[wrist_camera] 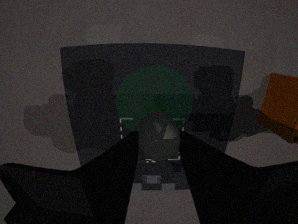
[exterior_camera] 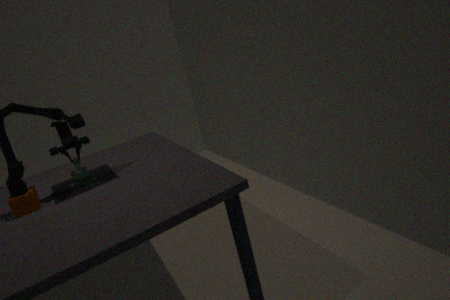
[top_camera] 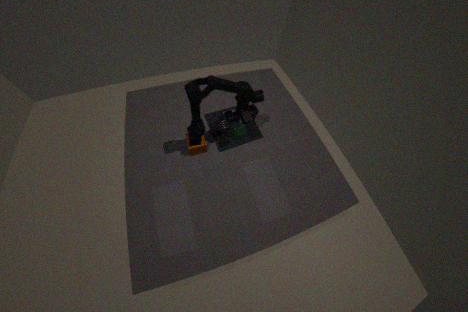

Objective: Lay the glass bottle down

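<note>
We have the fingers (top_camera: 241,118) (exterior_camera: 77,160) closed around the glass bottle's neck, its long axis seemingly upright in line with them, so laying it down likely needs a gentle quarter-turn.

In the wrist view, the bottle (wrist_camera: 159,131) covers part of the dashed outline (wrist_camera: 121,129) beneath it; the orange base (wrist_camera: 281,106), off to the bottle's side, runs past the picture's edge. The grey blocks (wrist_camera: 151,179) below the bottle, perhaps the U-shaped rest, are too dim to tell.
</note>
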Robot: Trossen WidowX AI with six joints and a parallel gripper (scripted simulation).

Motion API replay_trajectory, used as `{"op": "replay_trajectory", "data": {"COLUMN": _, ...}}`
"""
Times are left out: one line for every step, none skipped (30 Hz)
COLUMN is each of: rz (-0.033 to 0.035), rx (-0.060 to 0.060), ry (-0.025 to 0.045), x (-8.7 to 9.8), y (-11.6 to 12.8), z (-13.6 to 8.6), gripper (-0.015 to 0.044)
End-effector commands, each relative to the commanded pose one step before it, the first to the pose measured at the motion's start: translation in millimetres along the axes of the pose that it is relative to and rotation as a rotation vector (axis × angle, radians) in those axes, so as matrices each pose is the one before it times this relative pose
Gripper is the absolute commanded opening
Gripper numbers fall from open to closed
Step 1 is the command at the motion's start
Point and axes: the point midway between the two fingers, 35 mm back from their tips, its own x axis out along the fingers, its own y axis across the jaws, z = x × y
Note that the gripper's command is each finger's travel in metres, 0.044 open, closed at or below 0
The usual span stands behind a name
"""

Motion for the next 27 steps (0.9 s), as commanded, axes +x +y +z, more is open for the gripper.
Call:
{"op": "replay_trajectory", "data": {"rz": 0.00003, "rx": 0.0025, "ry": -0.00204, "x": -0.06, "y": -0.04, "z": -0.38, "gripper": 0.0118}}
{"op": "replay_trajectory", "data": {"rz": -0.00001, "rx": -0.0015, "ry": 0.00134, "x": -0.44, "y": 0.03, "z": -1.29, "gripper": 0.0118}}
{"op": "replay_trajectory", "data": {"rz": 0.00000, "rx": -0.0007, "ry": 0.00060, "x": -0.44, "y": 0.02, "z": -1.39, "gripper": 0.0118}}
{"op": "replay_trajectory", "data": {"rz": 0.00002, "rx": -0.0003, "ry": 0.00014, "x": -0.41, "y": 0.01, "z": -1.38, "gripper": 0.0118}}
{"op": "replay_trajectory", "data": {"rz": 0.00003, "rx": -0.0002, "ry": -0.00019, "x": -0.40, "y": 0.01, "z": -1.37, "gripper": 0.0118}}
{"op": "replay_trajectory", "data": {"rz": 0.00005, "rx": -0.0001, "ry": -0.00049, "x": -0.39, "y": 0.01, "z": -1.36, "gripper": 0.0118}}
{"op": "replay_trajectory", "data": {"rz": 0.00006, "rx": -0.0001, "ry": -0.00083, "x": -0.39, "y": 0.02, "z": -1.38, "gripper": 0.0118}}
{"op": "replay_trajectory", "data": {"rz": 0.00006, "rx": 0.0000, "ry": -0.00120, "x": -0.39, "y": 0.02, "z": -1.39, "gripper": 0.0118}}
{"op": "replay_trajectory", "data": {"rz": 0.00006, "rx": 0.0000, "ry": -0.00158, "x": -0.37, "y": 0.02, "z": -1.34, "gripper": 0.0118}}
{"op": "replay_trajectory", "data": {"rz": 0.00005, "rx": 0.0002, "ry": -0.00198, "x": -0.27, "y": 0.02, "z": -0.96, "gripper": 0.0118}}
{"op": "replay_trajectory", "data": {"rz": 0.00004, "rx": 0.0003, "ry": -0.00220, "x": -0.22, "y": 0.02, "z": -0.80, "gripper": 0.0118}}
{"op": "replay_trajectory", "data": {"rz": 0.00003, "rx": 0.0004, "ry": -0.00242, "x": -0.21, "y": 0.02, "z": -0.74, "gripper": 0.0118}}
{"op": "replay_trajectory", "data": {"rz": 0.00002, "rx": 0.0005, "ry": -0.00258, "x": -0.20, "y": 0.02, "z": -0.71, "gripper": 0.0118}}
{"op": "replay_trajectory", "data": {"rz": 0.00001, "rx": 0.0006, "ry": -0.00266, "x": -0.19, "y": 0.02, "z": -0.69, "gripper": 0.0118}}
{"op": "replay_trajectory", "data": {"rz": 0.00001, "rx": 0.0007, "ry": -0.00268, "x": -0.19, "y": 0.02, "z": -0.68, "gripper": 0.0118}}
{"op": "replay_trajectory", "data": {"rz": 0.00001, "rx": 0.0008, "ry": -0.00268, "x": -0.19, "y": 0.02, "z": -0.68, "gripper": 0.0118}}
{"op": "replay_trajectory", "data": {"rz": 0.00001, "rx": 0.0008, "ry": -0.00267, "x": -0.19, "y": 0.02, "z": -0.68, "gripper": 0.0118}}
{"op": "replay_trajectory", "data": {"rz": 0.00001, "rx": 0.0009, "ry": -0.00267, "x": -0.18, "y": 0.02, "z": -0.68, "gripper": 0.0118}}
{"op": "replay_trajectory", "data": {"rz": 0.00001, "rx": 0.0009, "ry": -0.00265, "x": -0.18, "y": 0.02, "z": -0.68, "gripper": 0.0118}}
{"op": "replay_trajectory", "data": {"rz": -0.00001, "rx": 0.0009, "ry": -0.00264, "x": -0.17, "y": 0.02, "z": -0.68, "gripper": 0.0118}}
{"op": "replay_trajectory", "data": {"rz": -0.00004, "rx": 0.0009, "ry": -0.00264, "x": -0.16, "y": 0.02, "z": -0.68, "gripper": 0.0118}}
{"op": "replay_trajectory", "data": {"rz": -0.00008, "rx": 0.0009, "ry": -0.00263, "x": -0.16, "y": 0.01, "z": -0.69, "gripper": 0.0118}}
{"op": "replay_trajectory", "data": {"rz": -0.00010, "rx": 0.0009, "ry": -0.00263, "x": -0.15, "y": 0.01, "z": -0.68, "gripper": 0.0118}}
{"op": "replay_trajectory", "data": {"rz": -0.00013, "rx": 0.0009, "ry": -0.00263, "x": -0.15, "y": 0.01, "z": -0.68, "gripper": 0.0118}}
{"op": "replay_trajectory", "data": {"rz": -0.00015, "rx": 0.0009, "ry": -0.00262, "x": -0.14, "y": 0.01, "z": -0.68, "gripper": 0.0118}}
{"op": "replay_trajectory", "data": {"rz": -0.00016, "rx": 0.0009, "ry": -0.00262, "x": -0.14, "y": 0.00, "z": -0.68, "gripper": 0.0118}}
{"op": "replay_trajectory", "data": {"rz": -0.00018, "rx": 0.0009, "ry": -0.00262, "x": -0.13, "y": 0.00, "z": -0.69, "gripper": 0.0118}}
